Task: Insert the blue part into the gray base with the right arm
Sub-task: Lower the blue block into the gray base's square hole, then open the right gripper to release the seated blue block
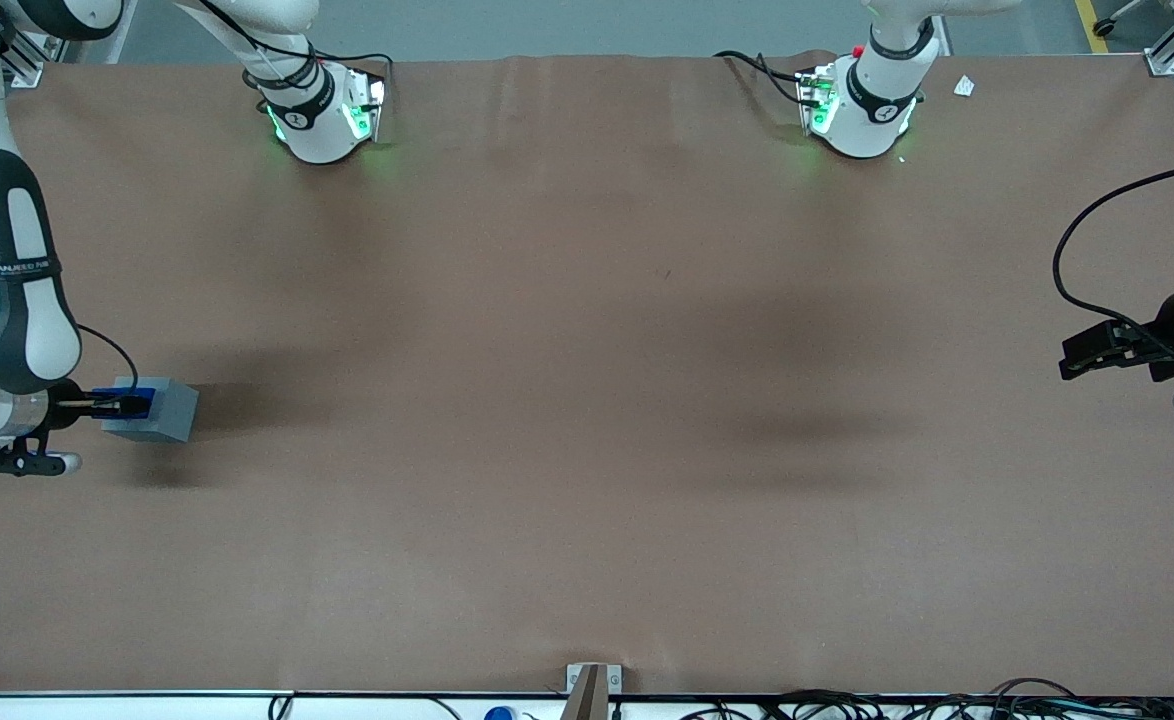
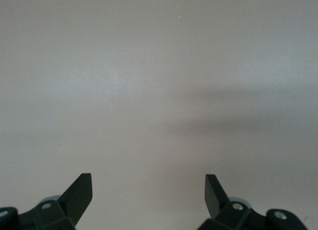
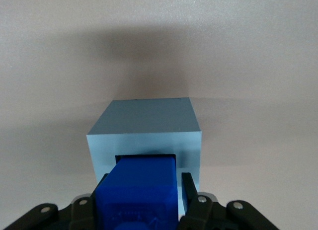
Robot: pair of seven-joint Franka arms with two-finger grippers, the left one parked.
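Now the hand (image 3: 141,202) of the right arm (image 1: 12,300) has its fingers open around the blue part (image 3: 138,190), which sits in the socket of the gray base (image 3: 146,125), which rests on the bench (image 1: 587,400) at the working arm's end. The socket holds the part aligned.

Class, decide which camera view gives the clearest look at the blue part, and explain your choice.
The right wrist view: the blue part fills it, between the gripper's open fingers, in the gray base's socket. The front view shows it only as a small blue patch between the fingers. The left wrist view shows none of it.
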